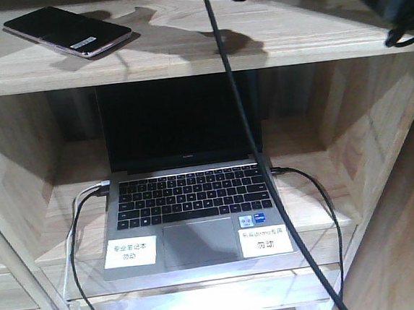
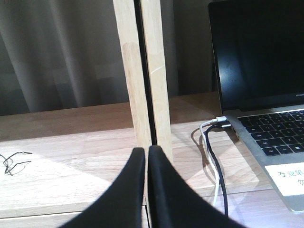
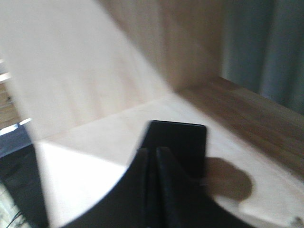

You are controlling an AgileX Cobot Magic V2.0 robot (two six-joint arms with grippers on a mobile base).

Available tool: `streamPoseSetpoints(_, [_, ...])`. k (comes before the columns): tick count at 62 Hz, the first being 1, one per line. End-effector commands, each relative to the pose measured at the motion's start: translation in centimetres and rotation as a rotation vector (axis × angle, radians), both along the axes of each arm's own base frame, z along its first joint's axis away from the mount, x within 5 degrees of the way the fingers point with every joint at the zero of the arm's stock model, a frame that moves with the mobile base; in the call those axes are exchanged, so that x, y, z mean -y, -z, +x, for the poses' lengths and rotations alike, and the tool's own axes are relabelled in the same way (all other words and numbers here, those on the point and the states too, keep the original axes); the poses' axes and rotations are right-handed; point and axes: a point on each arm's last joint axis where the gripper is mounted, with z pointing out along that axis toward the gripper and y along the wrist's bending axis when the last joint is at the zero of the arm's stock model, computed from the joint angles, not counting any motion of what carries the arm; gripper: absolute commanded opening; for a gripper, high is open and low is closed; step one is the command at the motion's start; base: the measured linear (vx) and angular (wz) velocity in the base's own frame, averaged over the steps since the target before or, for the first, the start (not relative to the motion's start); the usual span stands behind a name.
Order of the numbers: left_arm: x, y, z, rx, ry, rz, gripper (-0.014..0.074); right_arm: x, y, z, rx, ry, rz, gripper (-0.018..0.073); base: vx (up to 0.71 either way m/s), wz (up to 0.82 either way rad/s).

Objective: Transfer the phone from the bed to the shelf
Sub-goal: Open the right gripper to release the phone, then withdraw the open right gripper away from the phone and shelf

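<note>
Phone (image 1: 68, 32) lay flat on top board of shelf (image 1: 270, 44), long axis slanting left-back to right-front, clear of front edge. Seen ahead of right gripper (image 3: 152, 153), just beyond fingertips; jaws pressed together, holding nothing. Left gripper (image 2: 146, 153) likewise closed and empty, down at laptop (image 1: 198, 221) level beside an upright (image 2: 142, 71). Open board behind for retreat.

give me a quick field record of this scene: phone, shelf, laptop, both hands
phone: lying flat on the upper shelf board, left side, no hand on it
laptop: open, screen dark, on the board below, cables plugged into both sides
left hand: fingers together, empty, in front of a wooden upright
right hand: fingers together over a shelf board; blurred view
task state: phone appears placed
</note>
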Motion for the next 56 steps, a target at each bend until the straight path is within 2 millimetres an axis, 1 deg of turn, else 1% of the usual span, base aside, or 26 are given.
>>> streamPoseSetpoints(1, [0.0,-1.5,-0.1,0.108,0.002,-0.011,0.0001,1.3,-3.6,-2.4,0.056,-0.024,0.055,-0.0006,0.00,0.00])
streamPoseSetpoints(5, [0.0,-1.5,-0.1,0.108,0.002,-0.011,0.0001,1.3,-3.5,-2.6,0.047,-0.033,0.044,-0.0006,0.00,0.00])
streamPoseSetpoints(11, [0.0,-1.5,-0.1,0.108,0.002,-0.011,0.0001,1.7,-4.0,-2.7,0.048,0.009,0.044,-0.0005,0.00,0.00])
streamPoseSetpoints(24, [0.0,-1.5,-0.1,0.108,0.002,-0.011,0.0001,3.1,-5.2,-2.6,0.078,0.174,0.038,-0.0005,0.00,0.00])
streamPoseSetpoints(35, [0.0,-1.5,-0.1,0.108,0.002,-0.011,0.0001,3.8,-5.7,-2.8,0.091,0.259,0.009,-0.0005,0.00,0.00])
streamPoseSetpoints(42, [0.0,-1.5,-0.1,0.108,0.002,-0.011,0.0001,4.7,-6.1,-3.1,0.115,0.342,0.054,-0.0005,0.00,0.00])
streamPoseSetpoints(47, [0.0,-1.5,-0.1,0.108,0.002,-0.011,0.0001,5.5,-5.5,-3.5,0.127,0.398,0.079,-0.0005,0.00,0.00])
streamPoseSetpoints(48, [0.0,-1.5,-0.1,0.108,0.002,-0.011,0.0001,5.7,-5.6,-3.9,0.134,0.407,0.089,-0.0005,0.00,0.00])
streamPoseSetpoints(49, [0.0,-1.5,-0.1,0.108,0.002,-0.011,0.0001,5.9,-5.1,-3.9,0.132,0.421,0.091,-0.0005,0.00,0.00])
streamPoseSetpoints(53, [0.0,-1.5,-0.1,0.108,0.002,-0.011,0.0001,6.7,-4.7,-4.8,0.156,0.454,0.102,-0.0005,0.00,0.00])
streamPoseSetpoints(55, [0.0,-1.5,-0.1,0.108,0.002,-0.011,0.0001,7.1,-4.1,-5.3,0.159,0.471,0.100,-0.0005,0.00,0.00])
streamPoseSetpoints(56, [0.0,-1.5,-0.1,0.108,0.002,-0.011,0.0001,7.2,-3.5,-5.4,0.150,0.477,0.090,-0.0005,0.00,0.00])
